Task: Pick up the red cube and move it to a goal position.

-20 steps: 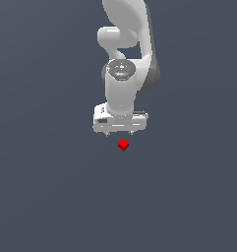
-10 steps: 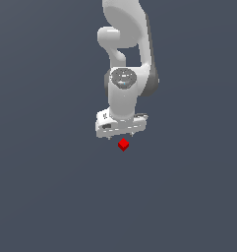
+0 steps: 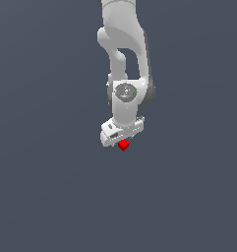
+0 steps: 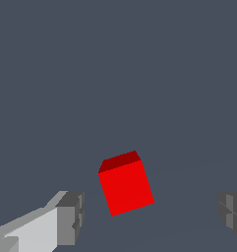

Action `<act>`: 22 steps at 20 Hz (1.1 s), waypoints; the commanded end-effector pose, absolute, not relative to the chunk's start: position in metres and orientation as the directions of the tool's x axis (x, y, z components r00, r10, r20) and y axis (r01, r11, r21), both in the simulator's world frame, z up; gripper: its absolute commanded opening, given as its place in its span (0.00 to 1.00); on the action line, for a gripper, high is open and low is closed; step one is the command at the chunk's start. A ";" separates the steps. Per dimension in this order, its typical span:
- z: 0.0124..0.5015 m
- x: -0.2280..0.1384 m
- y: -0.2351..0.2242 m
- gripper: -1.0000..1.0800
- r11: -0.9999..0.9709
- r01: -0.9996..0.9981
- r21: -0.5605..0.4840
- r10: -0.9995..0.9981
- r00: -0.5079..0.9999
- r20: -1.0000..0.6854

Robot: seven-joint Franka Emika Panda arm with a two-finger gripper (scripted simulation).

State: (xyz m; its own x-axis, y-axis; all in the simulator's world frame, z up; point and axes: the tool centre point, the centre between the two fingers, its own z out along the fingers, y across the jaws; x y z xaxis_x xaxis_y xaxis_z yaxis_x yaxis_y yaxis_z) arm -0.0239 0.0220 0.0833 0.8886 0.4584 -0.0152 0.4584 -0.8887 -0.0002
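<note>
While the gripper (image 4: 149,216) gapes wide, the red cube (image 4: 126,186) sits between (untouched); gaps flank it.

Arm (image 3: 124,59): white, jointed, reaching down from the top of the exterior view, wrist pointing downward. Gripper (image 4: 149,216): white body with grey fingers (image 4: 71,216), jaws spread wide apart, nothing clamped between them. In the exterior view the gripper body sits slightly tilted, low on the arm.
</note>
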 end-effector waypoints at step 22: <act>0.020 -0.038 0.029 0.00 -0.709 0.706 0.000 0.706 0.709 0.000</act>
State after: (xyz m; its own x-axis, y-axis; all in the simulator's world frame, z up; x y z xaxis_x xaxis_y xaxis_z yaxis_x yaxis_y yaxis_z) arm -0.0377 0.0290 0.0202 0.7094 0.7048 0.0001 0.7048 -0.7094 -0.0002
